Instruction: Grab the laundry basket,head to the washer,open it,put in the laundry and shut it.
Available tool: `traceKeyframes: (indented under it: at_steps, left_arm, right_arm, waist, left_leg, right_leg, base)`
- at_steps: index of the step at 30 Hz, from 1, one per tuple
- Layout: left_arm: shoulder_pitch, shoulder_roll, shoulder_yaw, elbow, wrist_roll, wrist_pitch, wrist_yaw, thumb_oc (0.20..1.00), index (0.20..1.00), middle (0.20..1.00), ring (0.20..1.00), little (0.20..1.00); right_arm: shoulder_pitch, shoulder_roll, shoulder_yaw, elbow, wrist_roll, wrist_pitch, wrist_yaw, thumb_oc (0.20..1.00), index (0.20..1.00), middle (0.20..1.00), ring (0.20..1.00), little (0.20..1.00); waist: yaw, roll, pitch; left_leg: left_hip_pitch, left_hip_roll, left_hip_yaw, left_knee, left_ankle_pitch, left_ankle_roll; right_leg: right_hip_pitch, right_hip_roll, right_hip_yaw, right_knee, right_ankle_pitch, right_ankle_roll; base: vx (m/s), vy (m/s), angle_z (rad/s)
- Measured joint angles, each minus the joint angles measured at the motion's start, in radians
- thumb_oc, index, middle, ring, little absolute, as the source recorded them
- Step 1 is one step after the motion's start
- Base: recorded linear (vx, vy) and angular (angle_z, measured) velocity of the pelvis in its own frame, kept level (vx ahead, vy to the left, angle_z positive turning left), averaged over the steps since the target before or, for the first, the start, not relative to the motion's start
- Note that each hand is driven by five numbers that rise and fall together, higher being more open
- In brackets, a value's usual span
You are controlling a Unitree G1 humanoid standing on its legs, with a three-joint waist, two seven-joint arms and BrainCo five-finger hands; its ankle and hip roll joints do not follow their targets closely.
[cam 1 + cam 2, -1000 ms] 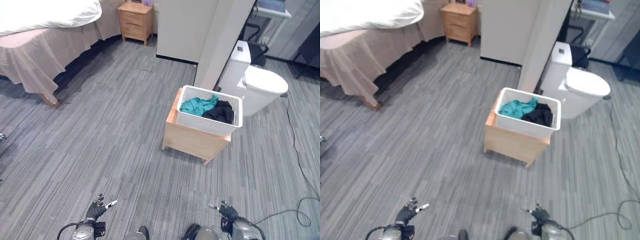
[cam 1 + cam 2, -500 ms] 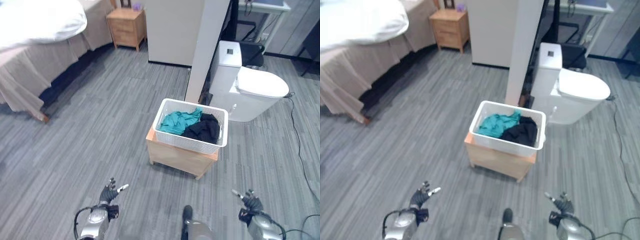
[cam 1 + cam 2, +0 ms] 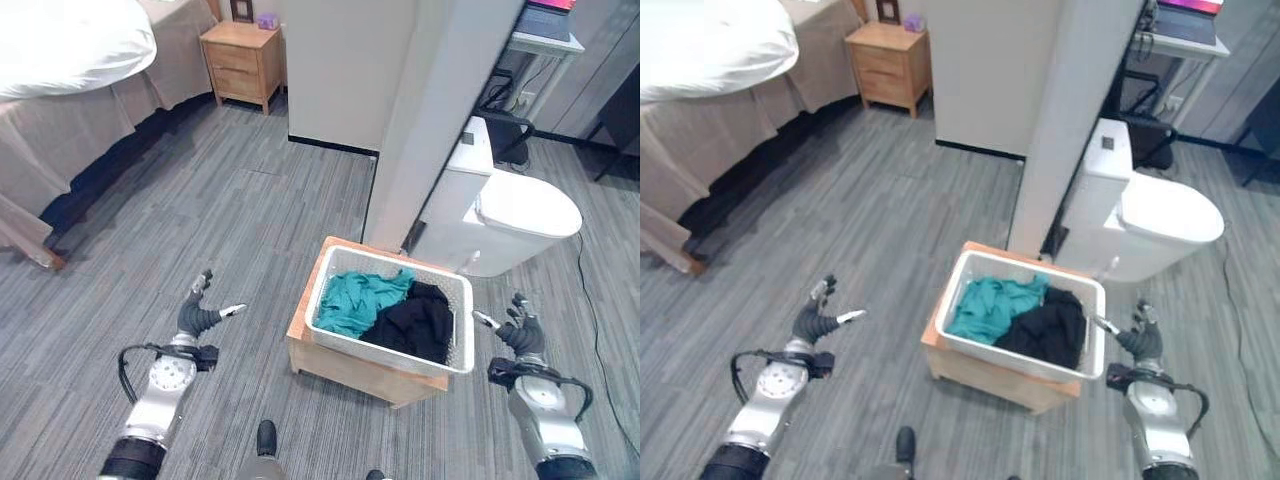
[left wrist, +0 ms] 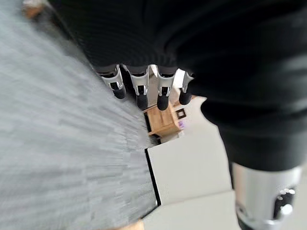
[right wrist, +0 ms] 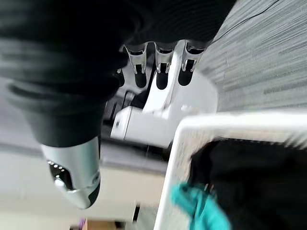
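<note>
The robot has closed on the laundry basket [image 3: 390,318] since half a second ago: the basket, then farther up the head views, now lies near the centre, and both arms, then low at the bottom edge, have risen to flank it. The white basket holds a teal garment [image 3: 360,302] and a black garment [image 3: 412,322] and sits on a low wooden stand [image 3: 345,365], which lifts its rim off the grey plank floor [image 3: 200,230], seemingly within reach of a standing robot.

The right hand [image 3: 1137,340] hovers at the basket's 3 o'clock, just beside the rim but apart from it, fingers straight and spread, gripping nothing; its wrist view shows the rim and the black garment just past the fingers [image 5: 162,79]. The left hand [image 3: 200,313] hangs at 9 o'clock, farther from the basket, its fingers likewise extended and empty. The two-sided stance suggests a lift by both ends, with the grab not yet made.

Beyond the basket at 12 o'clock stands a white pillar [image 3: 425,150]; at 1 o'clock, a white toilet [image 3: 510,215]. A wooden nightstand [image 3: 238,62] stands at 11 o'clock, and a bed [image 3: 70,60] at 10 o'clock.
</note>
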Motion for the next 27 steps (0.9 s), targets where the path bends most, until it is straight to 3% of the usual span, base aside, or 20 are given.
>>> traceKeyframes:
  at_steps: [2, 5, 9, 11, 14, 15, 17, 19, 21, 24, 27]
  left_arm:
    - [-0.071, 0.0, -0.028, 0.005, 0.0, 0.013, -0.011, 1.0, 1.0, 1.0, 1.0, 1.0]
    - [-0.117, -0.006, -0.066, 0.009, 0.0, 0.034, -0.025, 1.0, 1.0, 1.0, 1.0, 1.0]
    - [-0.166, -0.054, -0.145, 0.124, -0.014, 0.057, -0.045, 1.0, 1.0, 1.0, 1.0, 1.0]
    - [-0.187, -0.067, -0.182, 0.176, -0.029, 0.065, -0.052, 1.0, 1.0, 1.0, 1.0, 1.0]
    - [-0.409, -0.108, -0.294, 0.449, -0.048, 0.096, -0.039, 1.0, 1.0, 1.0, 1.0, 1.0]
    - [-0.441, -0.112, -0.304, 0.477, -0.049, 0.098, -0.039, 1.0, 1.0, 1.0, 1.0, 1.0]
    - [-0.629, -0.189, -0.376, 0.737, -0.071, 0.092, -0.03, 1.0, 1.0, 1.0, 1.0, 1.0]
    - [-0.69, -0.234, -0.391, 0.859, -0.086, 0.083, -0.029, 1.0, 1.0, 1.0, 1.0, 1.0]
    - [-0.824, -0.28, -0.416, 1.072, -0.09, 0.096, -0.028, 1.0, 1.0, 1.0, 1.0, 1.0]
    - [-0.99, -0.259, -0.389, 1.173, -0.091, 0.095, -0.02, 1.0, 1.0, 1.0, 1.0, 1.0]
    - [-1.009, -0.22, -0.368, 1.134, -0.12, 0.094, -0.014, 1.0, 1.0, 1.0, 1.0, 1.0]
  right_arm:
    - [-0.041, -0.004, -0.001, -0.001, -0.011, 0.006, 0.0, 1.0, 1.0, 1.0, 1.0, 1.0]
    - [-0.054, -0.007, -0.008, -0.006, -0.041, 0.026, -0.001, 1.0, 1.0, 1.0, 1.0, 1.0]
    - [-0.036, -0.091, -0.019, 0.012, -0.071, 0.074, -0.002, 1.0, 1.0, 1.0, 1.0, 1.0]
    - [-0.045, -0.12, -0.026, 0.017, -0.078, 0.077, -0.003, 1.0, 1.0, 1.0, 1.0, 1.0]
    - [-0.137, -0.194, 0.016, 0.055, -0.078, 0.093, -0.006, 1.0, 1.0, 1.0, 1.0, 1.0]
    - [-0.162, -0.197, 0.024, 0.054, -0.078, 0.093, -0.007, 1.0, 1.0, 1.0, 1.0, 1.0]
    - [-0.279, -0.205, 0.101, 0.083, -0.077, 0.093, -0.013, 1.0, 1.0, 1.0, 1.0, 1.0]
    - [-0.332, -0.206, 0.155, 0.097, -0.076, 0.093, -0.015, 1.0, 1.0, 1.0, 1.0, 1.0]
    - [-0.441, -0.207, 0.228, 0.141, -0.076, 0.092, -0.023, 1.0, 1.0, 1.0, 1.0, 1.0]
    - [-0.581, -0.206, 0.291, 0.145, -0.073, 0.083, -0.026, 1.0, 1.0, 1.0, 1.0, 1.0]
    - [-0.595, -0.201, 0.308, 0.135, -0.057, 0.073, -0.031, 1.0, 1.0, 1.0, 1.0, 1.0]
  waist:
    - [0.011, 0.013, 0.003]
    - [0.011, 0.005, 0.0]
    - [-0.009, 0.045, -0.003]
    - [-0.044, 0.047, -0.004]
    - [-0.076, 0.05, -0.004]
    - [-0.083, 0.05, -0.003]
    - [-0.112, 0.052, 0.005]
    - [-0.129, 0.053, 0.011]
    - [-0.139, 0.058, 0.043]
    - [-0.149, 0.059, 0.117]
    - [-0.148, 0.047, 0.172]
  left_leg:
    - [0.013, -0.013, 0.005, -0.001, -0.011, 0.009]
    - [0.029, -0.029, 0.008, -0.014, -0.017, -0.001]
    - [0.032, -0.007, 0.016, -0.014, -0.014, -0.016]
    - [0.033, 0.007, 0.021, -0.014, -0.012, -0.023]
    - [-0.016, 0.033, 0.016, -0.015, 0.004, -0.046]
    - [-0.029, 0.038, 0.015, -0.015, 0.01, -0.051]
    - [-0.081, 0.056, 0.01, -0.015, 0.037, -0.055]
    - [-0.096, 0.063, 0.009, -0.015, 0.043, -0.06]
    - [-0.129, 0.075, 0.009, -0.015, 0.052, -0.067]
    - [-0.207, 0.091, 0.007, -0.015, 0.08, -0.072]
    - [-0.209, 0.092, 0.008, -0.015, 0.083, -0.068]
  right_leg:
    - [-0.001, -0.01, -0.001, -0.056, 0.011, 0.014]
    - [-0.021, -0.021, -0.003, -0.056, 0.029, 0.034]
    - [-0.022, 0.001, 0.013, -0.047, 0.02, 0.039]
    - [-0.026, 0.017, 0.02, -0.047, 0.02, 0.031]
    - [-0.074, 0.039, 0.02, -0.048, 0.03, 0.013]
    - [-0.09, 0.044, 0.021, -0.047, 0.033, 0.01]
    - [-0.142, 0.065, 0.021, -0.047, 0.057, -0.002]
    - [-0.16, 0.073, 0.021, -0.049, 0.059, -0.005]
    - [-0.192, 0.085, 0.023, -0.055, 0.068, -0.013]
    - [-0.269, 0.103, 0.024, -0.047, 0.098, -0.023]
    - [-0.27, 0.102, 0.023, -0.047, 0.101, -0.024]
  base:
    - [0.06, -0.008, -0.1]
    - [0.06, -0.032, 0.0]
    - [0.04, -0.047, -0.11]
    - [-0.04, -0.045, -0.1]
    - [-0.09, -0.023, -0.05]
    - [-0.13, -0.019, 0.0]
    - [-0.11, -0.016, -0.04]
    - [-0.08, -0.011, -0.04]
    - [-0.11, -0.007, -0.05]
    - [-0.08, -0.005, -0.04]
    - [-0.05, -0.003, 0.0]
